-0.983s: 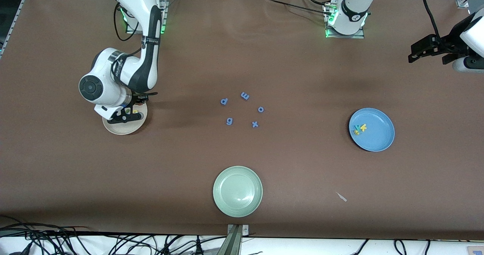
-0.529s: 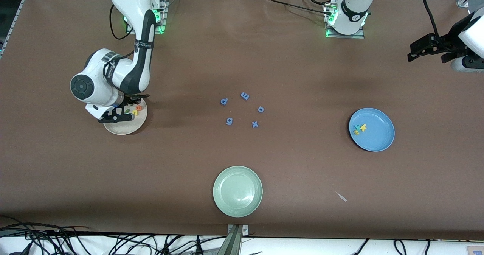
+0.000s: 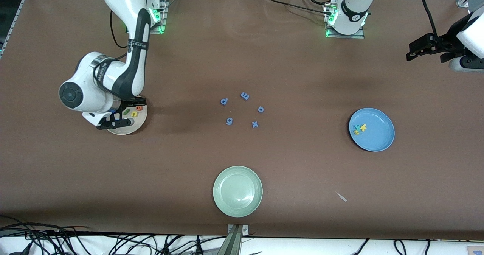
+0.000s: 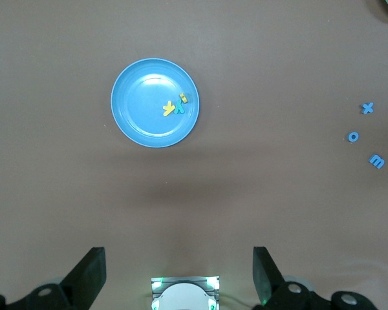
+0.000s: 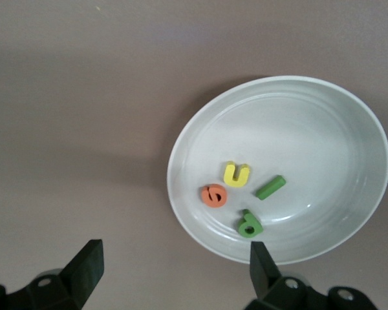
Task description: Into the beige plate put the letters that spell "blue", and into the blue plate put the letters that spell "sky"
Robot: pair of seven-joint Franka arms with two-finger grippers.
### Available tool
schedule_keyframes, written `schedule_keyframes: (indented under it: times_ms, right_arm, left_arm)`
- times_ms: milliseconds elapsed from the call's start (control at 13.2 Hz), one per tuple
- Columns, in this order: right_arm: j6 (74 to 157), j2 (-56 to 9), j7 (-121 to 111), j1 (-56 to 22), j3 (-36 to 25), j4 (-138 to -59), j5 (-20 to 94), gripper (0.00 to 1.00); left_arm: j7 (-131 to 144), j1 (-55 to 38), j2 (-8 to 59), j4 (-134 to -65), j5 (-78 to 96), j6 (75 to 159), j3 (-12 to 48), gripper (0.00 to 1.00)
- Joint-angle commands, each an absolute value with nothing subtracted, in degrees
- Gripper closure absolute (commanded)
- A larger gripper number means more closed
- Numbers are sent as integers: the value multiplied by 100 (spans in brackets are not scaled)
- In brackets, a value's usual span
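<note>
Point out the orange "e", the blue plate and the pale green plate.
orange "e" [image 5: 213, 195]: right wrist view, middle of the letter.
blue plate [image 3: 378, 136]: front view, bare floor of the plate.
pale green plate [image 3: 237, 191]: front view, bare centre.

The only readable signs are the foam letters themselves: u [image 5: 237, 174], e [image 5: 213, 196], l [image 5: 271, 187] and b [image 5: 250, 225] in the beige plate [image 5: 323, 116], a few more in the blue plate, and blue p [image 3: 224, 101], m [image 3: 245, 95], o [image 3: 261, 109], g [image 3: 229, 121], x [image 3: 255, 124] on the surface [image 3: 302, 77].

Blue letters [image 3: 242, 109] lie mid-table; pale green plate [image 3: 237, 208] nearer the camera.
</note>
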State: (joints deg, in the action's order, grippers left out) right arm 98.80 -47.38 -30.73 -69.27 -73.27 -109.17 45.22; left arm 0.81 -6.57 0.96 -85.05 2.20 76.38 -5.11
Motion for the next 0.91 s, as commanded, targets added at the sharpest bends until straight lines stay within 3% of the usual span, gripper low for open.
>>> schedule_keyframes:
  times_ms: [0,302,454,832]
  right_arm:
    - [9186,-4737,-3164,-6575,-7496,-10329,4562,0]
    - [8623,-4720,-3147,-6354,-7637,-9933,4553,0]
    - [8657,-4284,-3164,-6206,-7411,-9862,4126,0]
    - [9140,-2069,-1910,-4636,-4568,-9659,1393,0]
  left_arm:
    - [114,-659,62,-8525,334,7576,-527,0]
    - [114,-659,62,-8525,334,7567,-527,0]
    - [114,-668,62,-8525,334,7567,-527,0]
    - [114,-694,62,-8517,325,7559,-527,0]
